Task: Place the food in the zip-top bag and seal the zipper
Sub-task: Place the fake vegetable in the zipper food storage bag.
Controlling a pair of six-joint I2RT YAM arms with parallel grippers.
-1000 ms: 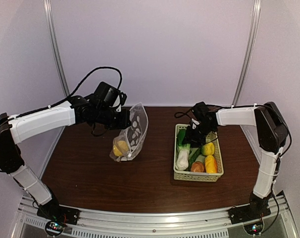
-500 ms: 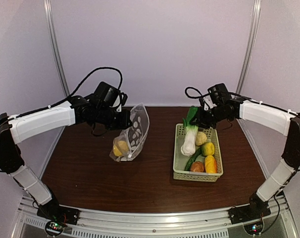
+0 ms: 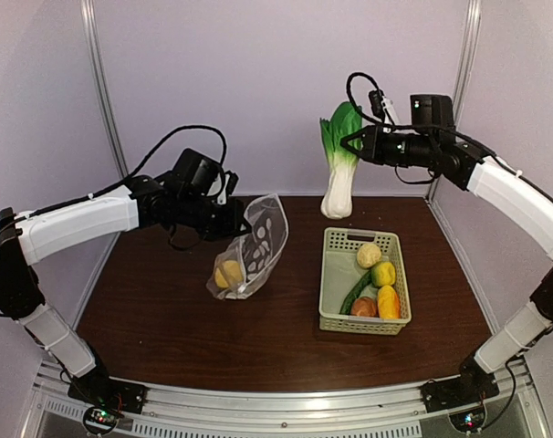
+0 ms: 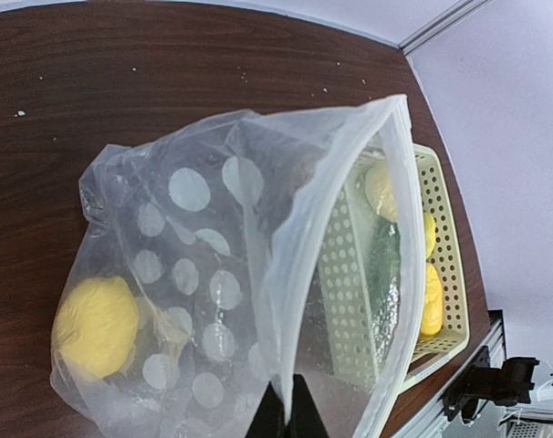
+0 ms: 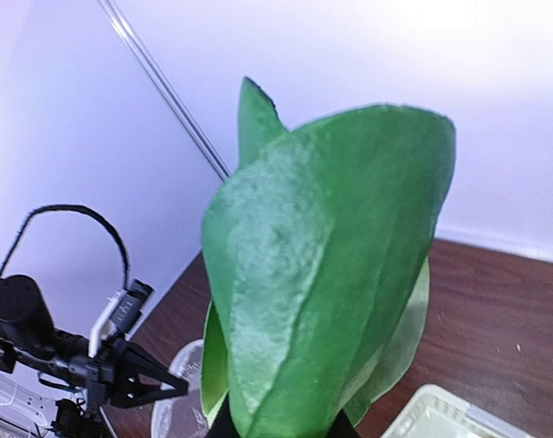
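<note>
Trouble, as we judge it, comes mostly from the size of what we carry. Our right gripper (image 3: 348, 142) is clamped on the leafy upper part of the green leafy vegetable (image 3: 337, 178). It hangs high over the far side of the table (image 3: 167, 310), white stalk down, well apart from everything else.

Our left gripper (image 3: 239, 222) is pinched together on the rim of the zip-top bag (image 3: 258, 245) and holds the mouth up, turned toward the right arm. The bag's bottom rests on the table with 1 lemon (image 3: 226, 272) inside. The basket (image 3: 334, 283) still holds 5 pieces, among them the cucumber (image 3: 354, 293).

From the left wrist view the mouth looks like a narrow, slack slot, with the zipper (image 4: 400, 182) running along its far lip.

- The vegetable is long next to that slot. If the stalk meets the lip rather than the gap, it could fold the film inward or drag the rim out of our 1 pinch point.
- We are holding the vegetable high up by its leaves, so the stalk may swing on the way across, or the vegetable may slip.
- A hard push down could tip the bag and let the lemon roll out.
- A leaf left lying across the zipper would stop the seal later.
</note>
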